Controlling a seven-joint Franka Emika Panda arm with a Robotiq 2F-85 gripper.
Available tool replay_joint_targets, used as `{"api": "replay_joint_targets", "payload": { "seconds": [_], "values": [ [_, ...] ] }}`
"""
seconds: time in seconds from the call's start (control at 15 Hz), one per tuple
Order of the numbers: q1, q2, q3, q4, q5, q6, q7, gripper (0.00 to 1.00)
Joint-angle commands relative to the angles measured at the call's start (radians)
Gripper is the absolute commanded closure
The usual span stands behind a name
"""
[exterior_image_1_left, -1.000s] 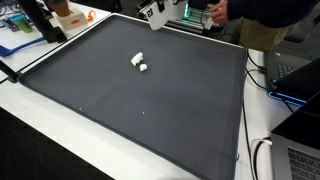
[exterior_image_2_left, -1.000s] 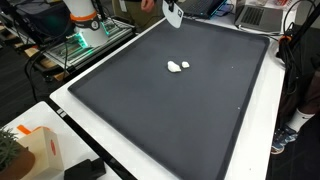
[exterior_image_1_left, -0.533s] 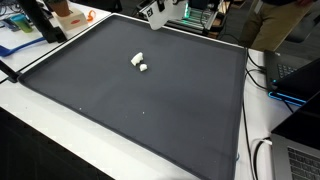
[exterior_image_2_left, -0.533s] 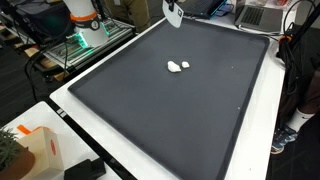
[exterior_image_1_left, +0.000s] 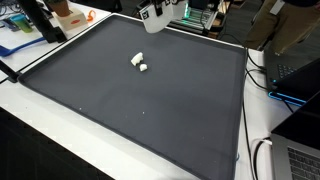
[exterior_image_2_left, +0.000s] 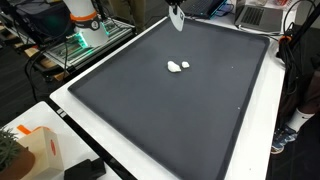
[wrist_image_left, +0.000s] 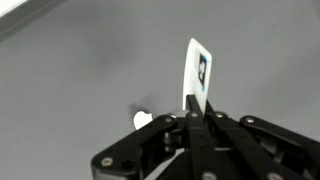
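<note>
A dark mat (exterior_image_1_left: 150, 110) spreads beneath the claw (wrist_image_left: 192, 112), which hangs near one edge. Its jaws are pinched shut on a thin white card (wrist_image_left: 196, 68) that juts past the fingertips. Two small white pieces (exterior_image_1_left: 139, 63) lie together on the mat, well apart from the claw.

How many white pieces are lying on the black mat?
2. A larger piece and a smaller piece right beside it, on the mat's far half; nothing seems hidden.
</note>
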Motion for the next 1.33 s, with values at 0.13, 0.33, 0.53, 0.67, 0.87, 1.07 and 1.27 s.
{"api": "replay_joint_targets", "payload": {
  "seconds": [0.13,0.33,0.53,0.67,0.87,1.07,1.27],
  "values": [
    [0.006,-0.072,0.036,-0.161,-0.028,0.195,0.331,0.99],
    [-0.015,-0.112,0.032,-0.22,-0.078,0.25,0.485,0.99],
    [-0.052,-0.146,0.025,-0.257,-0.159,0.258,0.642,0.99],
    [-0.065,-0.14,0.004,-0.252,-0.134,0.245,0.612,0.99],
    [-0.066,-0.116,0.007,-0.223,-0.146,0.233,0.617,0.96],
    [-0.078,-0.082,0.02,-0.219,-0.212,0.297,0.708,0.99],
    [-0.072,-0.025,0.03,-0.209,-0.294,0.357,0.81,0.99]
  ]
}}
